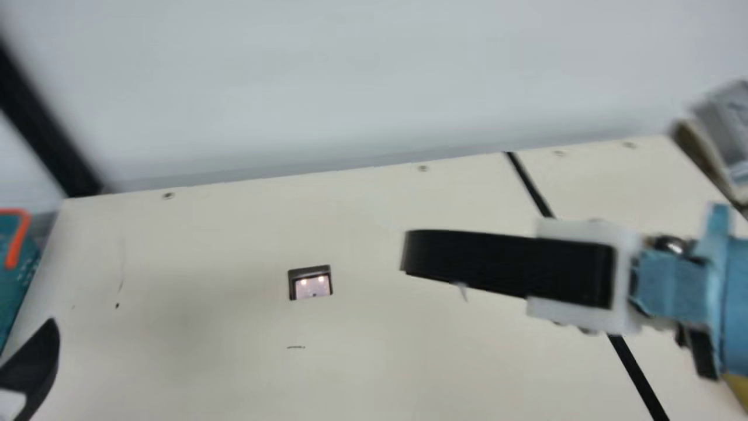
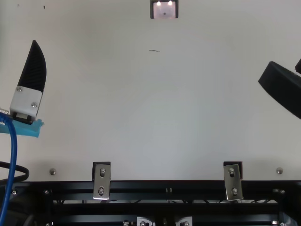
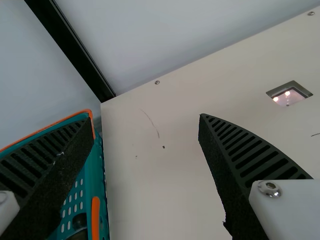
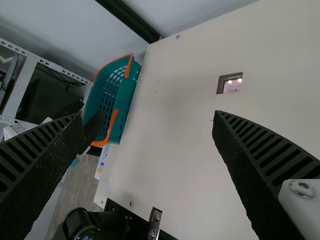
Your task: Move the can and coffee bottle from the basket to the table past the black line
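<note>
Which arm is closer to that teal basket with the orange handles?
Left: the left end effector is close to the basket, by the left edge of the table. The right end effector is farther off, towards the black line.

Peering in remotely through each view, I am making out no text, label, brand, number or sign that is clear enough for me to read.

A robot lab: bolted rails (image 2: 141, 189), slotted metal rack (image 4: 21, 88)
</note>
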`<state>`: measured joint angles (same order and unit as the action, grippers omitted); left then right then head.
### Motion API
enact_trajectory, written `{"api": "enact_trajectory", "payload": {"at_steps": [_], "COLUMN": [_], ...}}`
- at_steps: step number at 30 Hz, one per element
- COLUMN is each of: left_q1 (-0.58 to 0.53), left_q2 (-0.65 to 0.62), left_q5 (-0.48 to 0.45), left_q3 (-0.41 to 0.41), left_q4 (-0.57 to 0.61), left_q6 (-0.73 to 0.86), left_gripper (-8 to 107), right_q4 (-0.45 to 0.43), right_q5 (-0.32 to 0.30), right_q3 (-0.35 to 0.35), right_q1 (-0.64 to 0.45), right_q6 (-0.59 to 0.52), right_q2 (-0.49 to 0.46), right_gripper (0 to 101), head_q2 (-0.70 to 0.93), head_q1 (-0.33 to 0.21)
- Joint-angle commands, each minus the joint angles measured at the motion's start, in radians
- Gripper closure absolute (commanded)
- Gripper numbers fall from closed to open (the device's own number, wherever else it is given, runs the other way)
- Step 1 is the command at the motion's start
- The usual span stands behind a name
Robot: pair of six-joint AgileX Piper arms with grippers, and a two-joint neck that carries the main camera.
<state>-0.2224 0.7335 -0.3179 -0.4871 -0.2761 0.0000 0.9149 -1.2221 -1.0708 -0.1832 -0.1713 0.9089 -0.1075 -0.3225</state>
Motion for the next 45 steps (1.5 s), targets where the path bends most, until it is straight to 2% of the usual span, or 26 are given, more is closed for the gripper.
{"api": "enact_trajectory", "payload": {"at_steps": [1, 15, 24, 39, 45], "left_q1": [0.0, 0.0, 0.0, 0.001, 0.072], "left_q2": [0.0, 0.0, 0.0, 0.003, 0.058], "left_q5": [0.0, 0.0, 0.0, -0.001, -0.002], "left_q3": [0.0, 0.0, 0.0, -0.002, -0.041], "left_q4": [0.0, 0.0, 0.0, -0.004, -0.009], "left_q6": [0.0, 0.0, 0.0, -0.006, -0.06], "left_gripper": [9, 9, 9, 9, 9], "right_q4": [0.0, 0.0, 0.0, 0.0, 0.0], "right_q5": [0.0, 0.0, 0.0, 0.0, 0.0], "right_q3": [0.0, 0.0, 0.0, 0.0, 0.0], "right_q1": [0.0, 0.0, 0.0, 0.0, 0.0], "right_q6": [0.0, 0.0, 0.0, 0.0, 0.0], "right_q2": [0.0, 0.0, 0.0, 0.0, 0.0], "right_gripper": [0, 0, 0, 0, 0], "head_q2": [0.067, 0.591, 0.838, 0.838, 0.838], "head_q1": [-0.029, -0.098, -0.112, -0.112, -0.112]}}
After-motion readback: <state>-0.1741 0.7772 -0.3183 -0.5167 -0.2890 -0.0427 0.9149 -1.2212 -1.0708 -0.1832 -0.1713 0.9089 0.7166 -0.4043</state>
